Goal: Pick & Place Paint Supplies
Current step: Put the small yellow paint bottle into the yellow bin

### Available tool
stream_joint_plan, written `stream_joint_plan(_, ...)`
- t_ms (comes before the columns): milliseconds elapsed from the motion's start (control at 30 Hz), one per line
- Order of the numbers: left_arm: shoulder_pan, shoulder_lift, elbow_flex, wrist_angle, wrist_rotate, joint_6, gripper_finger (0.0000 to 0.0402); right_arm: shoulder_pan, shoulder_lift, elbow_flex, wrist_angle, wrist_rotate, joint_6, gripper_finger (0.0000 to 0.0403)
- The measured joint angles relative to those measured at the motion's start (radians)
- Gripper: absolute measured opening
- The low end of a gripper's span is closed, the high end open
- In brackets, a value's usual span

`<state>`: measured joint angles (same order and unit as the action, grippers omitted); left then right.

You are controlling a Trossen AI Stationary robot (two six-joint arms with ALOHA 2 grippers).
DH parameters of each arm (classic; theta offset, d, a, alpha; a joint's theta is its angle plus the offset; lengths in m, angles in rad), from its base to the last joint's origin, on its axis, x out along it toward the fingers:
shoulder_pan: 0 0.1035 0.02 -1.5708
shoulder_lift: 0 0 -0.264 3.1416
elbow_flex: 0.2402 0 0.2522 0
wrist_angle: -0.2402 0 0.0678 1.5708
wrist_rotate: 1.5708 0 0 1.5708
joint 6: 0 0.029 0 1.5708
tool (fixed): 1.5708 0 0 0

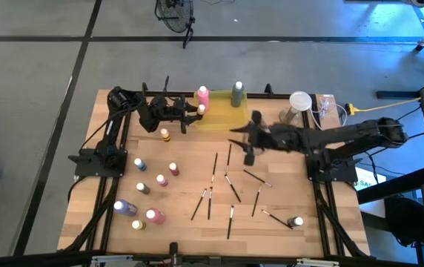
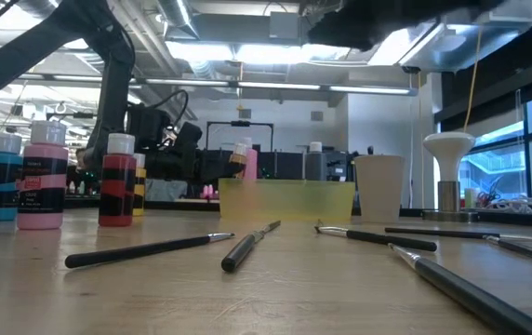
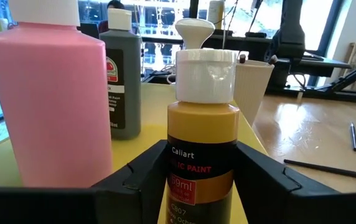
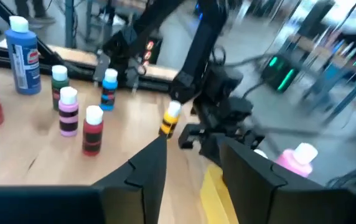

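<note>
Ochre paint fills the small white-capped bottle (image 3: pixel 203 134) that stands upright between the fingers of the left gripper (image 1: pixel 194 110), its long axis vertical. In the left wrist view both dark fingers (image 3: pixel 137 171) press against the bottle's label, so the fingers are partly closed around it and appear to have a grip on it. From above, this gripper hangs at the near left edge of the yellow tray (image 1: pixel 219 119), so the bottle is right at the tray's rim. Inside the tray, just beyond the ochre bottle, stand a large pink bottle (image 3: pixel 53 99) and a grey bottle (image 3: pixel 122 74); the free space lies beside them, toward the tray's middle. The coming move is the right gripper reaching over to the bottle, which the left gripper keeps holding in place.

The right gripper (image 1: pixel 247 141) hovers on the tray's other side, near its right corner, fingers partly apart with nothing visible between them. Brushes (image 1: pixel 213 167) lie scattered on the table well below the tray.
</note>
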<state>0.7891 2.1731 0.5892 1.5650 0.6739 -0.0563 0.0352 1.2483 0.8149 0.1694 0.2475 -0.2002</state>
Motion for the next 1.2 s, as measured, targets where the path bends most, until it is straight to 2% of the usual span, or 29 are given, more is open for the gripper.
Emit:
stream_joint_plan(133,-0.002,0.0,0.0,0.0,-0.001,0.0,0.0169,-0.103,0.068,0.077,-0.035,-0.107,0.048,0.0142)
stream_joint_plan(267,-0.002,0.0,0.0,0.001,-0.001,-0.005,0.0168,-0.196,0.129,0.092,-0.01,-0.151,0.146,0.0131)
stream_joint_plan(500,-0.002,0.0,0.001,0.001,-0.001,-0.002,0.0169,-0.285,0.306,0.093,0.189,-0.237,0.174,0.0103)
stream_joint_plan(633,-0.002,0.0,0.001,0.001,-0.001,0.0,0.017,-0.32,0.429,0.127,0.249,-0.233,0.196,0.009)
stream_joint_plan(800,-0.002,0.0,0.0,0.001,-0.001,0.008,0.017,-0.349,0.543,0.218,0.175,-0.226,0.264,0.0073)
stream_joint_plan(1067,-0.002,0.0,0.0,0.001,-0.001,0.016,0.0171,-0.349,0.557,0.276,0.057,-0.136,0.274,0.0009)
stream_joint_plan(1200,-0.003,0.0,0.0,0.001,-0.001,0.017,0.0171,-0.355,0.557,0.278,0.035,-0.136,0.294,0.0004)
